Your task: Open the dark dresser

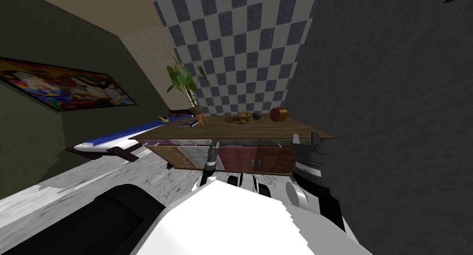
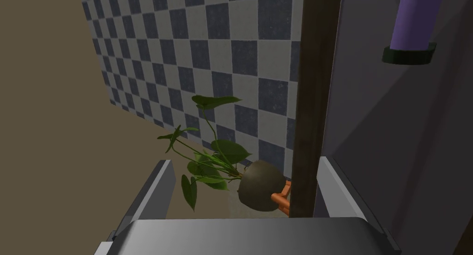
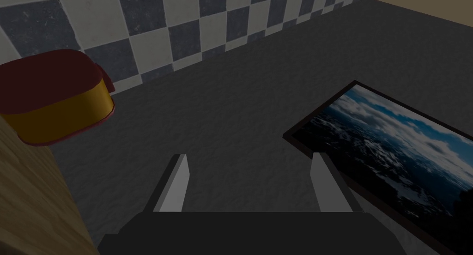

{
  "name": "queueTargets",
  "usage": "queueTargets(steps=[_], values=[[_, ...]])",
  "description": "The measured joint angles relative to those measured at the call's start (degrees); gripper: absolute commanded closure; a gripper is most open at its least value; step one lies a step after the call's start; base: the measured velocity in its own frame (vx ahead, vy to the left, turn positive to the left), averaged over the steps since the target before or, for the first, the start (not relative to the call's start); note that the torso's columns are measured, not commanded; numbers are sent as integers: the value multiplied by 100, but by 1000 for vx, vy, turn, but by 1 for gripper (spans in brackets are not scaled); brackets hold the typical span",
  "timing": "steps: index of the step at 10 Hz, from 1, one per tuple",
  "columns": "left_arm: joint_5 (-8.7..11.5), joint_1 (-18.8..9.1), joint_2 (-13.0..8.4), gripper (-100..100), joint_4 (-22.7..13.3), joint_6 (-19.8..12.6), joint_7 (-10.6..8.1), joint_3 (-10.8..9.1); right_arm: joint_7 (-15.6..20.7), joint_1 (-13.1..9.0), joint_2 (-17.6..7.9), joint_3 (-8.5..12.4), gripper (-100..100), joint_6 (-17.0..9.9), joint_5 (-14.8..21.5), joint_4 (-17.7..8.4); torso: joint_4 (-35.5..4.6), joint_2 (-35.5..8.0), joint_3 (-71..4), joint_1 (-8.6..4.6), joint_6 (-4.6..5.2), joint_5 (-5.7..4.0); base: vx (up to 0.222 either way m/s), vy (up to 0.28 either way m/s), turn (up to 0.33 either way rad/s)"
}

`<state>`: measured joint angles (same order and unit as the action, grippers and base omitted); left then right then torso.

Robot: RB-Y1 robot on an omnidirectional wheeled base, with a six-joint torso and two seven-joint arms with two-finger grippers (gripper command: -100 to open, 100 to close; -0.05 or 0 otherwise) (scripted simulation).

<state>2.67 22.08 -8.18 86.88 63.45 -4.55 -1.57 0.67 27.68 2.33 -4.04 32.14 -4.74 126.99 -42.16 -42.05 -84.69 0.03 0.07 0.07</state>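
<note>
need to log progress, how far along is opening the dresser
Not begun: on the dresser, the left door looks shut. In hand: nothing; the left gripper, open, is short of a dark brown panel edge. Left: all the doors look shut; the right gripper hangs open by the dresser's end.
</note>
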Motion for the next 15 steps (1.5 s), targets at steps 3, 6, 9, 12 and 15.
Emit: queueTargets(steps=[3, 6, 9, 12, 15], values=[[-3, -80, 18, -100, -494, 266, -4, -14, 0, 0, 0, 0, 0, 0, 0, 0, 1, 7, -4, -9, 6, -1, 21, -74, -14], [-31, -93, 110, -100, -973, 525, 15, 15, 0, 0, 0, 0, 0, 0, 0, 0, -13, -24, 12, 9, -7, -4, 20, -67, -9], [-38, -119, 246, -100, -1418, 736, 6, 11, 0, 0, 0, 0, 0, 0, 0, 0, -13, -26, 13, -6, -7, -7, 18, -54, -9], [-40, -159, 519, -100, -1800, 946, -1, 3, 0, 0, 0, 0, 0, 0, 0, 0, -13, -26, 13, -1, -7, -7, 7, -47, -5], [-18, -274, 628, -100, -1979, 989, 19, -46, 0, -1, 0, 0, 0, 0, 0, 0, -15, -36, 19, 5, -5, -4, -46, -6, -94]])
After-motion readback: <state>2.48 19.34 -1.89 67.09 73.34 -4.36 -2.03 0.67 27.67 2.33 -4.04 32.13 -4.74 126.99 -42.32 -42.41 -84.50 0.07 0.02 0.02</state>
